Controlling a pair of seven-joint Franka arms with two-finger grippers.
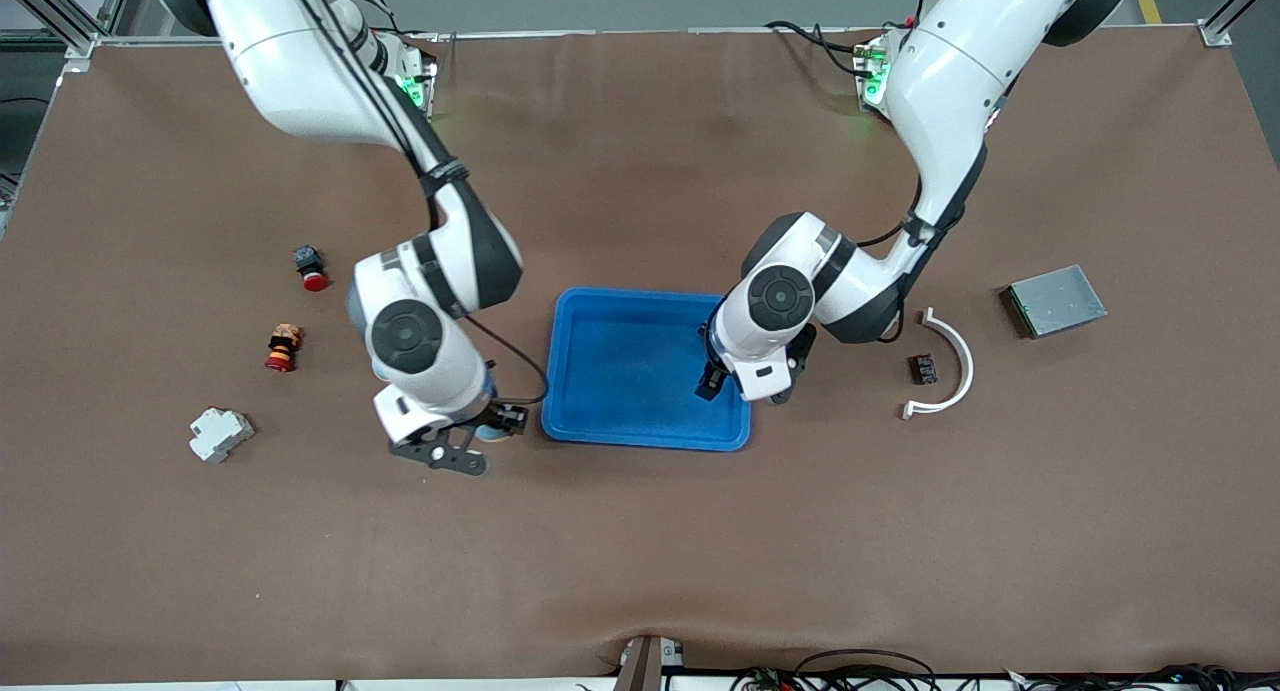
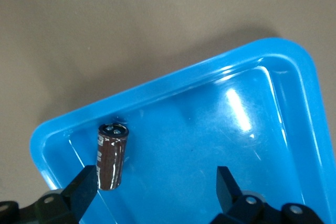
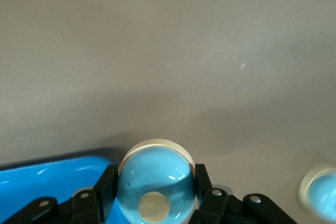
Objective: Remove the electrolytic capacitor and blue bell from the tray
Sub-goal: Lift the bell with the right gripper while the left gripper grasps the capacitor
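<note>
Left wrist view: capacitor (image 2: pixel 112 156) lying terminal-end toward tray (image 2: pixel 173 90) rim, left pincer (image 2: pixel 157 190) spread; right wrist view: right pincer (image 3: pixel 155 195) pinching bell (image 3: pixel 155 187).

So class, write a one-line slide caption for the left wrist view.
Open left claw over the blue tray, brown capacitor lying inside by one finger.

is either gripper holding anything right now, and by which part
The right gripper holds the light-blue domed bell, fingers clamped on its round sides. The left gripper is open over the blue plastic tray; the brown cylindrical capacitor lies free.
</note>
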